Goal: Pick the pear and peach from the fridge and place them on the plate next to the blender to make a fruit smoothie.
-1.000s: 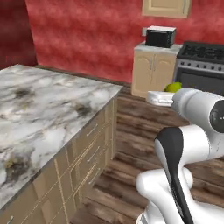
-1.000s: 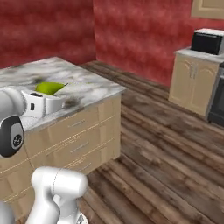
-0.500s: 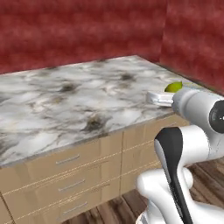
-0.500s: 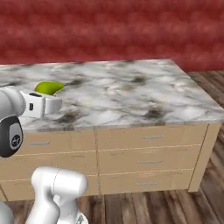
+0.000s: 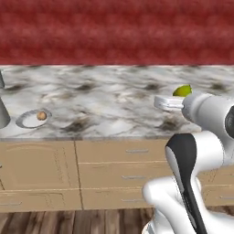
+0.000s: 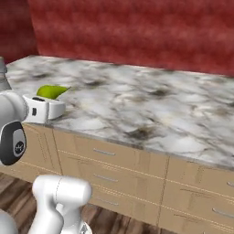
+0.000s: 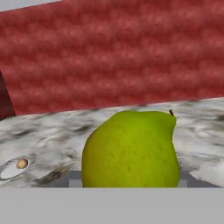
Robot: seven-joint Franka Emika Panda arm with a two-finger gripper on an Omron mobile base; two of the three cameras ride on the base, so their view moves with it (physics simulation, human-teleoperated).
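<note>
My gripper (image 5: 176, 97) is shut on the yellow-green pear (image 5: 183, 90), held above the front part of the marble counter. In the hand view the pear (image 7: 131, 151) is close up with its stem at the upper right, and it hides my fingertips. From the right base view the pear (image 6: 51, 91) sticks out past the white hand of the gripper (image 6: 54, 97). The small grey-white plate (image 5: 25, 122) lies far left on the counter with the peach (image 5: 41, 115) on it. Plate (image 7: 6, 173) and peach (image 7: 22, 163) also appear low left in the hand view. The fridge is out of view.
A grey sliver of the blender (image 5: 2, 112) shows at the left edge, just beside the plate. The marble counter (image 5: 105, 98) runs wide in front of a red wall, over wooden drawers (image 5: 119, 169). Wood floor lies below.
Both base views have swung round, so the stove and wall cabinets are gone and the counter now lies square ahead. The plate has come into sight. The pear stays in my gripper.
</note>
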